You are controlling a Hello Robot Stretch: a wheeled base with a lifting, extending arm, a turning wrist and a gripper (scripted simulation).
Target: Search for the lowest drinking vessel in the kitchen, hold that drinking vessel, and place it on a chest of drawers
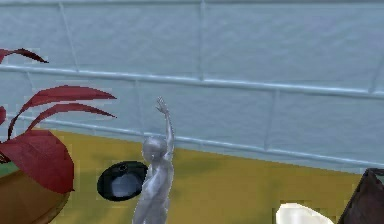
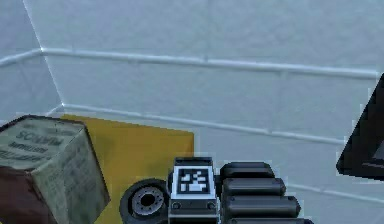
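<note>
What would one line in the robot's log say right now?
surface: yellow counter | ahead: silver statue, red-leaved plant, dark bowl | side: box | gripper: load unclear

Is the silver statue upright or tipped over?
Upright: the silver statue rises vertically, one arm raised overhead; its base lies below the frame.

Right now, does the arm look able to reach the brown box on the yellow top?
Probably yes: the arm ends close beside the box on the yellow top, and nothing stands between them. Its height I cannot judge.

No legible text; print on the box point(image 2: 55, 160) cannot be read.
</note>
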